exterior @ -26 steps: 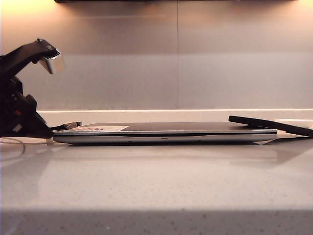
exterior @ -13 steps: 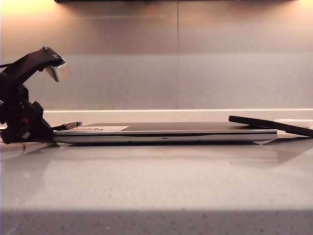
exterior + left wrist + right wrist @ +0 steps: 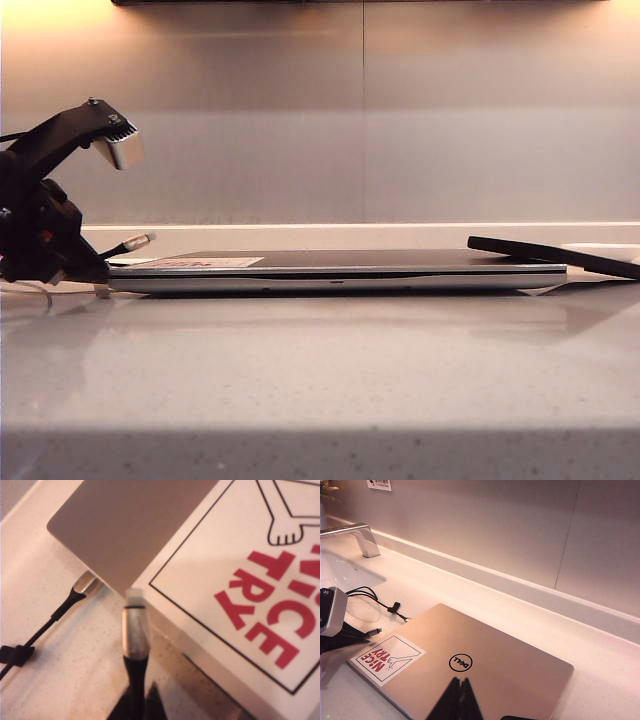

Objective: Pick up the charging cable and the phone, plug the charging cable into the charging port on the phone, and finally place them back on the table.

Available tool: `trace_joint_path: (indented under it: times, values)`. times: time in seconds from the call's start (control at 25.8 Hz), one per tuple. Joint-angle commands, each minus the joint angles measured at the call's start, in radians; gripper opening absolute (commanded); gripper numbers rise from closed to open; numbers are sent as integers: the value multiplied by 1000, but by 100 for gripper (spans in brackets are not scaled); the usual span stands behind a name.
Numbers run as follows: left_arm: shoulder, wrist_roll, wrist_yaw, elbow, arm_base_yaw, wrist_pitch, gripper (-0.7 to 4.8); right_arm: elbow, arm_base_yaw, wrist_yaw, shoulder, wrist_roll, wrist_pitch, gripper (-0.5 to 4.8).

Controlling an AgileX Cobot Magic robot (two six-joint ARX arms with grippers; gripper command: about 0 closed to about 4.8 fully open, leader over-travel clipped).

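While the left gripper is pinching the charging cable just behind its silvery plug sleeve, at the left end of the laptop in the exterior view, the plug tip is pointing out past the fingers and angling slightly upward. The cord is judged light, thin and limp; only the short metal sleeve is stiff, so the hold close behind it is the sound one, since a grip farther back would likely let the tip droop and wander at insertion. A second plug on the same kind of cord is lying on the table against the laptop's corner, with a small black bead along its length. The phone is resting tilted on the laptop's far right end, untouched; it is judged thin, rigid and smooth, liable to slip, and best taken across its long edges with the port end left clear. The right gripper is pressed together on nothing, hovering above the laptop lid near the phone's end. The charging port is too small to make out. No containers are showing apart from a sink basin beyond the cable; its contents cannot be seen.
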Motion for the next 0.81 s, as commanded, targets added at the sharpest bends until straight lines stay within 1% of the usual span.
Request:
trace_joint_path:
  times: [0.04,0.12,0.31,0.5,0.62,0.7,0.74,0.81]
  values:
    - [-2,-1,0,0,-1,11,-6,3,0,3,-1,-3,18,-2]
    - [-3,-8,1,1,-1,27,-6,3,0,3,-1,-3,18,-2]
    - [-5,-118,1,39,-1,27,-6,3,0,17,0,-3,18,-2]
    - [-5,-291,0,110,-1,-7,-6,3,0,18,0,-3,18,-2]
    - [-7,-423,1,156,-6,-35,-6,3,1,23,2,5,18,-2]
    - [-22,-510,0,195,-37,-67,-6,3,0,48,11,32,12,-2]
    - [-39,-528,0,216,-76,-74,-6,3,0,55,18,38,8,-2]
    - [-61,-545,0,231,-126,-74,-6,3,0,55,31,39,10,-2]
